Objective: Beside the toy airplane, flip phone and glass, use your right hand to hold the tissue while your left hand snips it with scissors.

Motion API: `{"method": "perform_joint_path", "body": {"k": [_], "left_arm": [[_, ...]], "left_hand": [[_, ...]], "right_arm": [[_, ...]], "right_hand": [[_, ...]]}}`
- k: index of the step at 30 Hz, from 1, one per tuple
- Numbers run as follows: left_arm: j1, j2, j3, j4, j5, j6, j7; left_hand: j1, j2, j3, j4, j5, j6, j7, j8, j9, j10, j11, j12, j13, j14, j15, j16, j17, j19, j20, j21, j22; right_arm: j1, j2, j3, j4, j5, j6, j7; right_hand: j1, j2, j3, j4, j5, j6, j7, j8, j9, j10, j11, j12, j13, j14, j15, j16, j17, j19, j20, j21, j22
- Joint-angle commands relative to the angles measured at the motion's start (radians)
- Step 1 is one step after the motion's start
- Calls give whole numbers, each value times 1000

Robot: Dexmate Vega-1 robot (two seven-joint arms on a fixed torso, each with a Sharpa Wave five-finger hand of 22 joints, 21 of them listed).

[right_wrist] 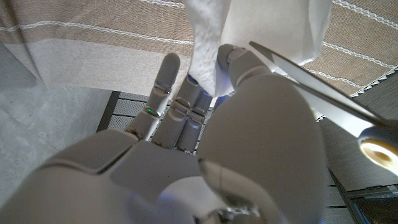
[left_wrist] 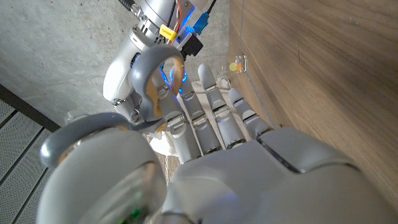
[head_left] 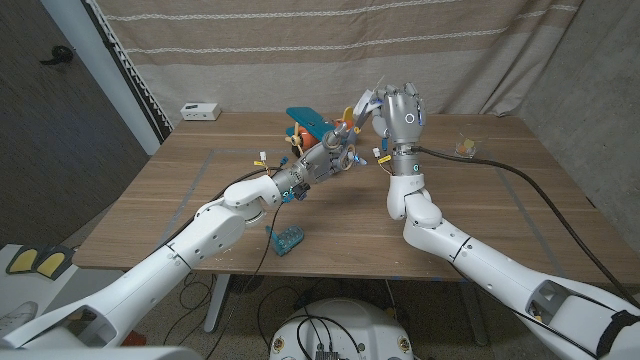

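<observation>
My right hand (head_left: 402,112) is raised above the table's middle and pinches a white tissue (head_left: 366,101), which hangs up close in the right wrist view (right_wrist: 261,28). My left hand (head_left: 325,155) grips grey scissors with orange-lined loops (left_wrist: 159,73). Their blade (right_wrist: 301,78) reaches up to the tissue, right against it. The blue and orange toy airplane (head_left: 305,121) stands just behind my left hand. A small glass (head_left: 466,146) sits at the back right. A translucent blue object (head_left: 286,238), perhaps the flip phone, lies near the front edge.
A white box (head_left: 200,110) sits at the table's back left corner. A striped curtain hangs behind the wooden table (head_left: 520,220). Cables trail from my right arm across the table's right side.
</observation>
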Motion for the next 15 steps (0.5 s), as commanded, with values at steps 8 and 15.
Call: {"method": "perform_joint_path", "body": {"k": [8,15], "left_arm": [[-2,-8,1,8,-3,4,3],[-2,-9,2,8,-5,6,1]], "left_hand": [[16,2,-1,6,6,1,-2,-3,2,53,-51,8,113,-2,-126,2,5,9,-1,-1,4],[17,2,-1,7,6,1,-1,-3,1,54,-51,7,112,-2,-126,2,5,9,-2,-2,5]], "right_arm": [[0,-5,-2,-3,4,13,1],[-3,-6,1,-6,3,13,1]], "right_hand": [[6,-7,15,2,7,-2,3,7,5,115,-12,-4,172,6,-21,-7,1,-4,-139,13,1],[3,-9,22,2,6,-2,3,8,8,113,-12,-6,176,13,-21,-3,7,-6,-139,18,1]]}}
